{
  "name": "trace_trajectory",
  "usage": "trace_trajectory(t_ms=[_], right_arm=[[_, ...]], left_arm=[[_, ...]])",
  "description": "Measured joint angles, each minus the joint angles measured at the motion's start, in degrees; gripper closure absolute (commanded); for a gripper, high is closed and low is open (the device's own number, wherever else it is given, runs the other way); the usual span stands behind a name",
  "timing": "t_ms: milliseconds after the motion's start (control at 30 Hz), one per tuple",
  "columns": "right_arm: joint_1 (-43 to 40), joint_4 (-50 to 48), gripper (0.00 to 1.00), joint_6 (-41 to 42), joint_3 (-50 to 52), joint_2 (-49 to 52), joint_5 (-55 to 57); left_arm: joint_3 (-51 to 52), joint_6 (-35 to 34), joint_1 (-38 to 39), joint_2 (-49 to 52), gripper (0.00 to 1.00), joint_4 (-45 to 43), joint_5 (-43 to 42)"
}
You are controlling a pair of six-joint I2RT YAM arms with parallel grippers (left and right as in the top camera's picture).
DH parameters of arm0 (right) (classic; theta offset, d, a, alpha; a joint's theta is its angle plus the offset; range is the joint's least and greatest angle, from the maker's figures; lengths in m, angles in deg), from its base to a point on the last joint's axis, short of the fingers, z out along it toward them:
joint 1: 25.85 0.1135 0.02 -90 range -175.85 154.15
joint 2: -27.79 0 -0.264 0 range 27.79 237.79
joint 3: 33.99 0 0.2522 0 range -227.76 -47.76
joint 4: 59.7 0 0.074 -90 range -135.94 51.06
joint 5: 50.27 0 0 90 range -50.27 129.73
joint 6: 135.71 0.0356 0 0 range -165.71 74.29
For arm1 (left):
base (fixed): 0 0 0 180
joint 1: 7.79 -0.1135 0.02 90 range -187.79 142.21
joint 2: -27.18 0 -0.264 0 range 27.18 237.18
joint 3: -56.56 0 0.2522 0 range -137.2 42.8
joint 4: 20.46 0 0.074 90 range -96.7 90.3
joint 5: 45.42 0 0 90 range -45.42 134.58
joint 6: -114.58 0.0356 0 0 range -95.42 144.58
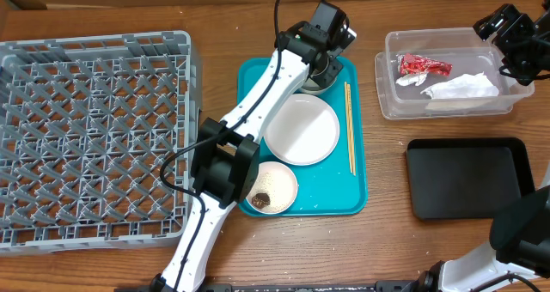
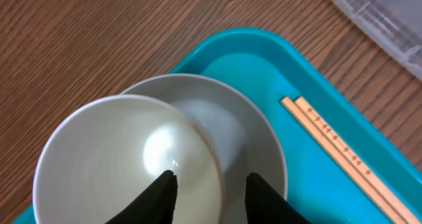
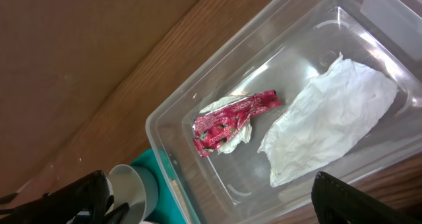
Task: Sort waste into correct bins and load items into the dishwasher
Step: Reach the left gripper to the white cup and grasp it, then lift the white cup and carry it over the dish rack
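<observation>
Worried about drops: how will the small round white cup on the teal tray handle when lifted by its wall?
The small round white cup looks glossy, so probably slippery. It seems rigid and likely breakable. Pinched on one side, it may tilt against the round white bowl.

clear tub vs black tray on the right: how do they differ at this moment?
The clear tub is see-through plastic; the black tray is opaque. The clear tub has taller walls; the black tray is shallow. The clear tub holds a red wrapper and a white napkin; the black tray shows nothing inside. Both are rounded rectangles of similar footprint.
</observation>
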Motion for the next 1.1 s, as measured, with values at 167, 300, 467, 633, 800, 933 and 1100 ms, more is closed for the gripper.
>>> trace_trajectory(t_ms=[167,300,467,633,800,933,1100], right_arm=[[0.0,0.0,0.00,0.0,0.0,0.0,0.0],[0.0,0.0,0.00,0.0,0.0,0.0,0.0],[0.0,0.0,0.00,0.0,0.0,0.0,0.0],[0.0,0.0,0.00,0.0,0.0,0.0,0.0],[0.0,0.0,0.00,0.0,0.0,0.0,0.0],[0.0,0.0,0.00,0.0,0.0,0.0,0.0],[0.0,0.0,0.00,0.0,0.0,0.0,0.0]], left_arm=[[0.1,0.0,-0.7,0.0,0.67,-0.2,0.0],[0.1,0.0,-1.1,0.0,0.68,-0.1,-0.5],[0.1,0.0,-1.1,0.0,0.77,0.1,-2.3],[0.1,-0.2,-1.0,0.0,0.83,0.3,-3.1],[0.1,-0.2,-1.1,0.0,0.96,0.4,-3.3],[0.0,-0.7,-1.1,0.0,0.96,0.1,-3.5],[-1.9,-5.1,-1.1,-0.9,0.96,0.9,-3.7]])
